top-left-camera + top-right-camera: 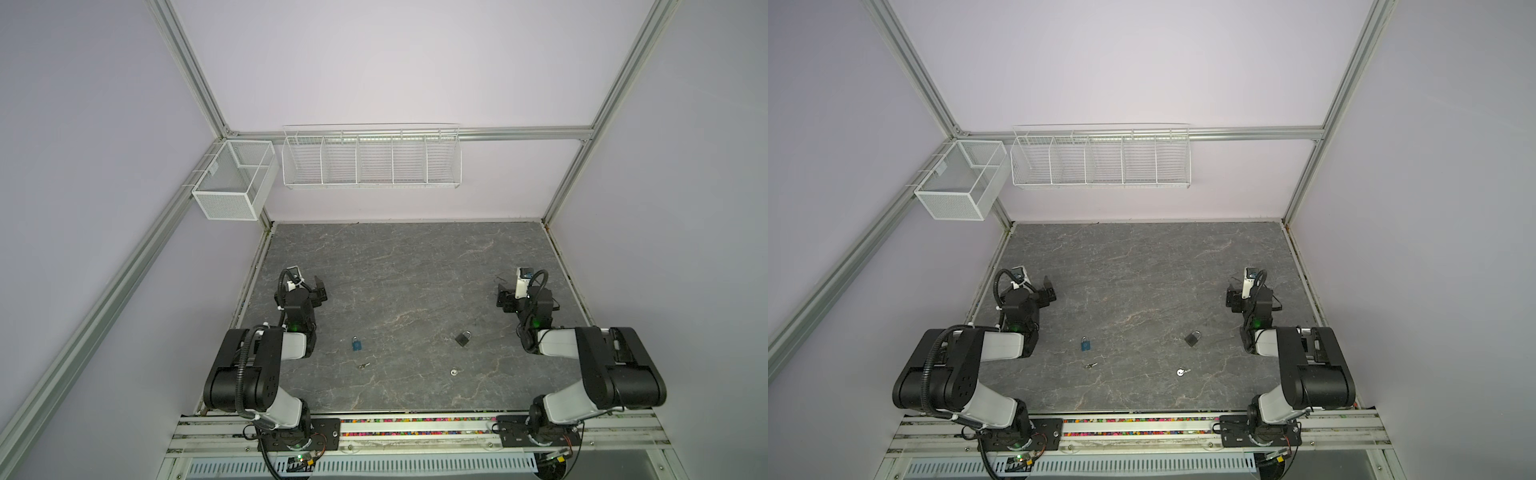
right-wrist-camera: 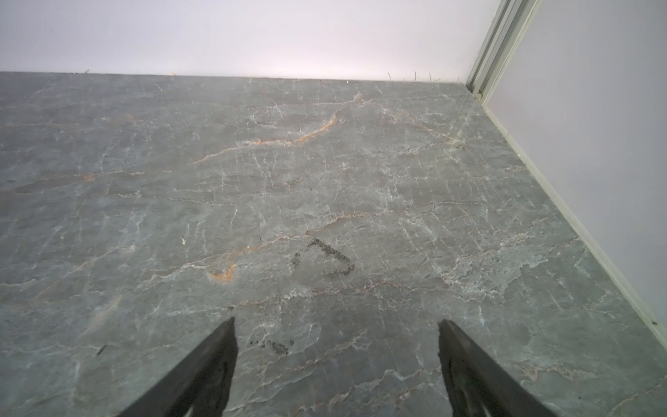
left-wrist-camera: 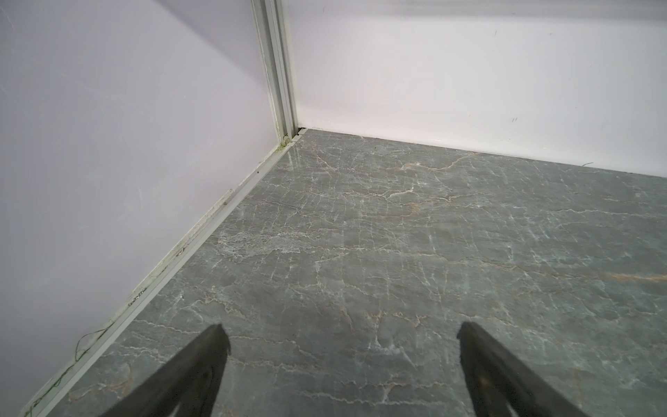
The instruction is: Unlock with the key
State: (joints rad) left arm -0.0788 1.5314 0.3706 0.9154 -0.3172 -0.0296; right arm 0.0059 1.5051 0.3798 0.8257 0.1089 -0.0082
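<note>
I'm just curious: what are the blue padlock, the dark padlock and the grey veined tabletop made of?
Small blue padlock: probably coated metal, with a greyish metal-looking shackle. Small dark padlock: likely metal too, matte black body, pale shackle; too small to be sure. Grey veined tabletop: looks like marble or a marble-print sheet; pale veins, slight gloss.

Both top views share the whole table point(image 1: 415, 270) from high above — wrist cameras sit low, facing far corners.

White mesh basket point(image 1: 226, 195) nxt to wire rack point(image 1: 371, 164).
</note>
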